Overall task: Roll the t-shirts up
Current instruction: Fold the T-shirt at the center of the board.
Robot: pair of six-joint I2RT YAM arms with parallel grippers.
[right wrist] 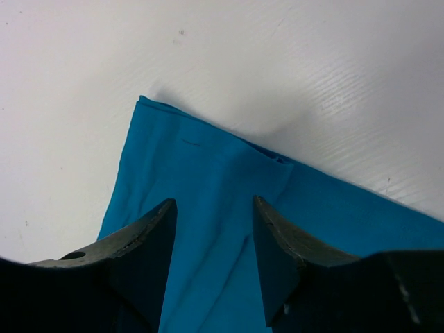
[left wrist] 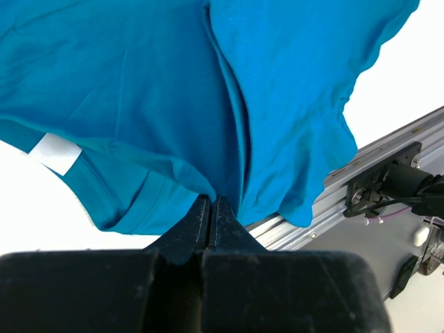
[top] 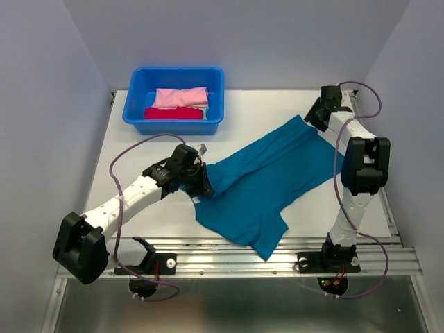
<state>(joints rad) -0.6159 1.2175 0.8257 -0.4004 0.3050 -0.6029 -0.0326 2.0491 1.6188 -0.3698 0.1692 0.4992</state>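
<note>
Teal t-shirt [top: 270, 173] is lying mostly flat on the white table [top: 257, 114]. It runs diagonally from the near middle up toward the far right corner. Here's the rest of what I'm seeing on my feeds, left to right.

At the far left there's the blue tub [top: 173, 128]. It has a folded pink t-shirt [top: 182, 97] in it, and a red t-shirt [top: 173, 113] sitting just in front of the pink one.

Next over, my left gripper [top: 202, 182] is down at the left edge of the teal shirt. On the left wrist cam the two fingers are pressed tight together. The cloth bunches into creases right at their tips, so it's pinching the fabric there. That cam also shows a white label [left wrist: 54, 152] at the shirt's edge off to the left. The nearest part of the shirt reaches the metal rail [top: 291, 251] along the front of the table.

Over on the right, my right gripper [top: 313, 119] is at the far corner of the shirt. Its wrist cam shows the jaws standing apart over that corner. The cloth there is flat on the table with one small fold, and nothing is clamped.
</note>
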